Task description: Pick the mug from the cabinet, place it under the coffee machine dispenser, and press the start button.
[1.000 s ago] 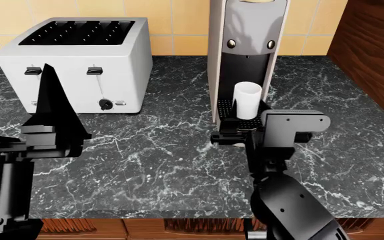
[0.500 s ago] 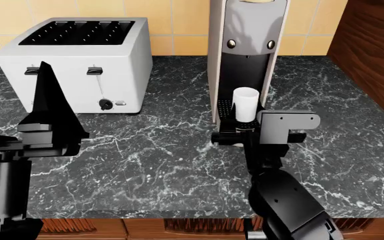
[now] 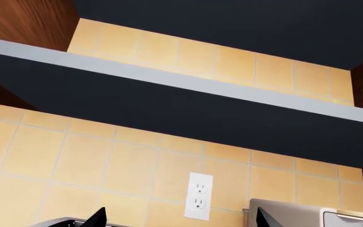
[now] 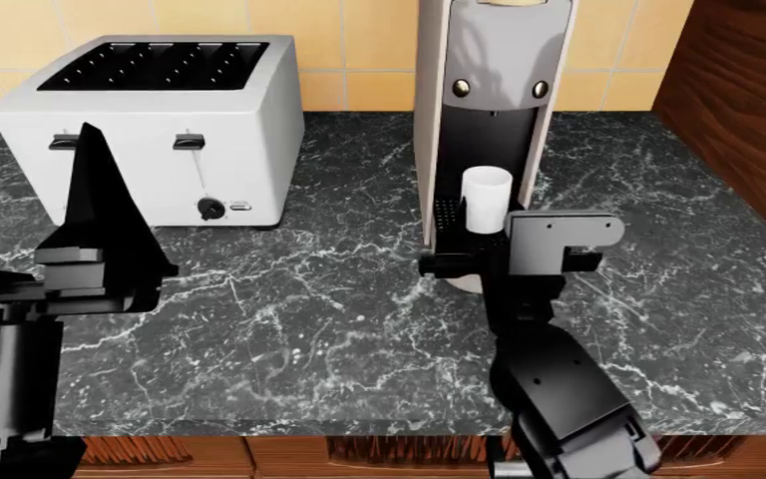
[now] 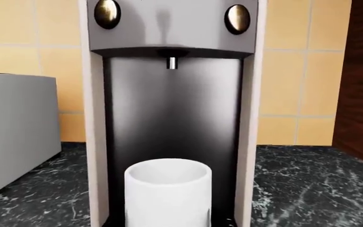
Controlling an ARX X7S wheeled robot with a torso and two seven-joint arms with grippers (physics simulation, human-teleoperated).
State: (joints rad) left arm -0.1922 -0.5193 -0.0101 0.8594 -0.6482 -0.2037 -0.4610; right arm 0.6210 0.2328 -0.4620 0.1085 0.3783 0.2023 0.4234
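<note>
Black right gripper (image 4: 470, 261) sits just in front of the coffee machine (image 4: 494, 100); its wrist block hides the fingers, so I cannot tell their state. White mug (image 4: 486, 200) stands upright in the dark recess, under the spout (image 5: 172, 62). Bare marble counter (image 4: 303, 299) lies to the left. Left gripper (image 4: 97, 215) stands open, pointing up, near the toaster (image 4: 157, 120). A wooden cabinet wall (image 4: 742, 100) stands at right.

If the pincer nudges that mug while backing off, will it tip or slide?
The white mug looks rigid, glossy and taller than wide, so it would probably slide first and could tip if hit near the rim. It stands upright in the coffee machine recess, whose walls should limit sideways travel.
</note>
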